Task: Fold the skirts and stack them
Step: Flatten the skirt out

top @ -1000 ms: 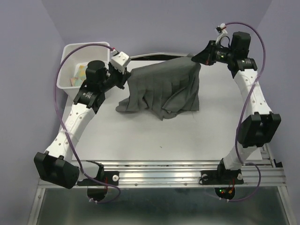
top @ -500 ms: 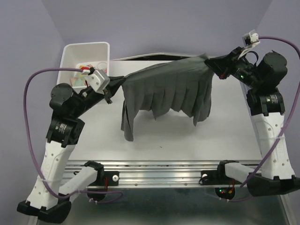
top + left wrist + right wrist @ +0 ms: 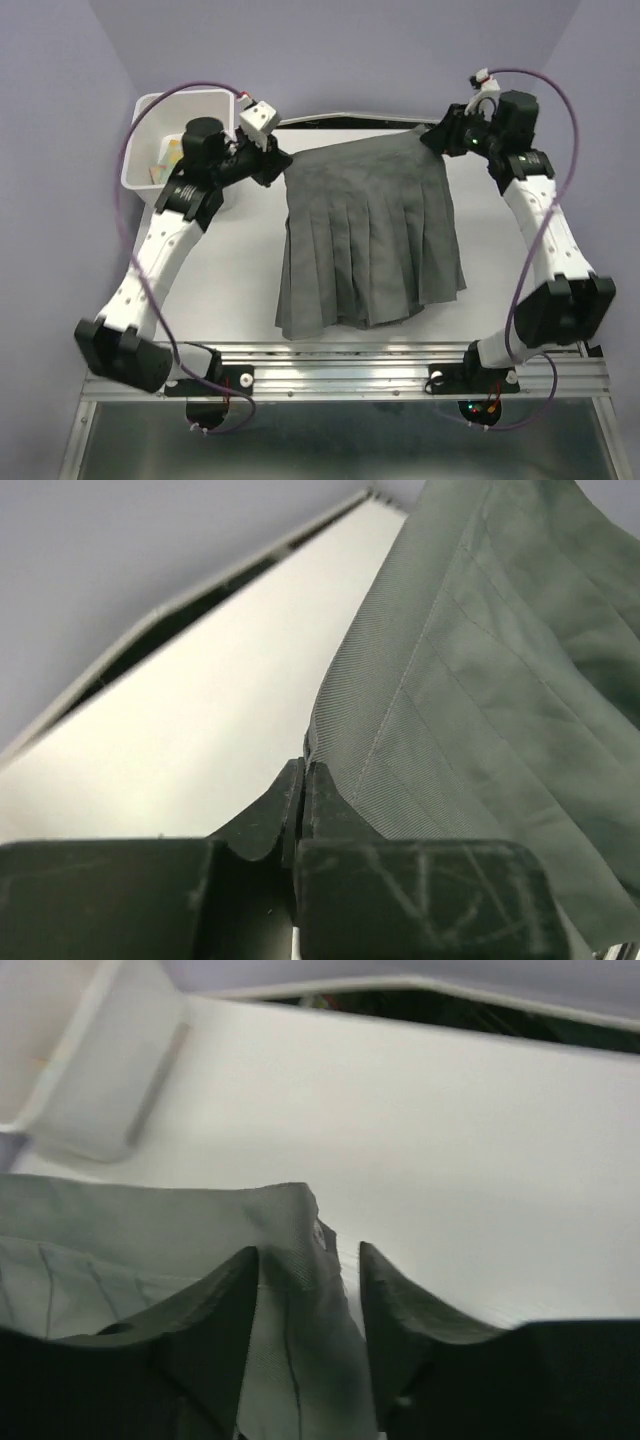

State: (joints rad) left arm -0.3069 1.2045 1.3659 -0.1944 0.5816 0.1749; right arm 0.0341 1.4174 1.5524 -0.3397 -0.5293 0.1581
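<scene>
The skirt [image 3: 370,235] was still in mid-air, stretched between the arms! It hung spread above the surface [image 3: 500,250], waist at the far edge, hem fanned toward the near edge. Left gripper [image 3: 278,165] sat at the waist's left corner, jaws all but together on the cloth. Right gripper [image 3: 432,137] was at the right corner, fingers [image 3: 215,1310] slightly apart, cloth lying between them.

skirt [image 3: 368,235] above table [image 3: 230,275] | bin [image 3: 186,95] at far-left corner | left gripper [image 3: 279,166], right gripper [image 3: 431,138] at skirt's far corners
</scene>
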